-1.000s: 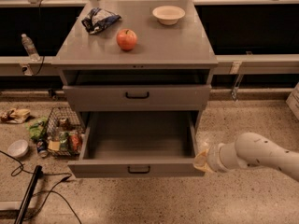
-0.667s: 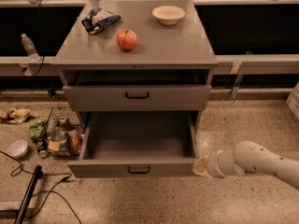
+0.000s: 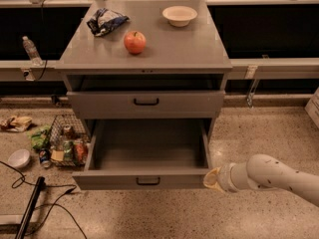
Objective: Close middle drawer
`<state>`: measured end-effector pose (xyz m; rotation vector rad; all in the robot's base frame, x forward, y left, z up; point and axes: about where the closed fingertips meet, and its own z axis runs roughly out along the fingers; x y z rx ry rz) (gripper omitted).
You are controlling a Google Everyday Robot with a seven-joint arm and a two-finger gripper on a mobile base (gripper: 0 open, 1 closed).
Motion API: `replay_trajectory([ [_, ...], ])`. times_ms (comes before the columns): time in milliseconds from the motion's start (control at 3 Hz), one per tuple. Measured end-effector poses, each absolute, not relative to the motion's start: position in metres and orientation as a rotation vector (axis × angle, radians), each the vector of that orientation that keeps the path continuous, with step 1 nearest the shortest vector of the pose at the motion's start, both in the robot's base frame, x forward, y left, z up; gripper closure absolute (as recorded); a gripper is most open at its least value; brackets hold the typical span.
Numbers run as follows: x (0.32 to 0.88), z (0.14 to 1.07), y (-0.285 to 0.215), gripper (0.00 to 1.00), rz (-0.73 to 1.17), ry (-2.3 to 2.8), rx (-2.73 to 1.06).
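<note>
The middle drawer (image 3: 148, 180) is pulled far out of the grey cabinet. Its flat grey front carries a small black bar handle, and its inside looks empty. The uppermost drawer (image 3: 146, 103) above it stands slightly out, with a dark gap under the cabinet top. The lowest drawer is hidden beneath the open one. My gripper (image 3: 212, 179), pale-tipped on a white arm coming in from the right, is at the right end of the middle drawer's front, touching or nearly touching its corner.
On the cabinet top (image 3: 189, 44) lie a red apple (image 3: 134, 42), a white bowl (image 3: 179, 15) and a crumpled chip bag (image 3: 105, 21). A wire basket of cans (image 3: 67, 143), scattered litter, a small bowl (image 3: 19, 158) and cables (image 3: 35, 198) are on the floor at left.
My gripper has moved slightly down along the drawer's right front corner. The middle drawer has not visibly moved.
</note>
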<state>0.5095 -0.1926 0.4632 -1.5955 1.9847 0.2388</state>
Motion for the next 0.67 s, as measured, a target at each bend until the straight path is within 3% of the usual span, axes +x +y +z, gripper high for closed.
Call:
replay_trajectory([
  [667,0.534,0.421,-0.161,1.0,0.223,1.873,-1.58],
])
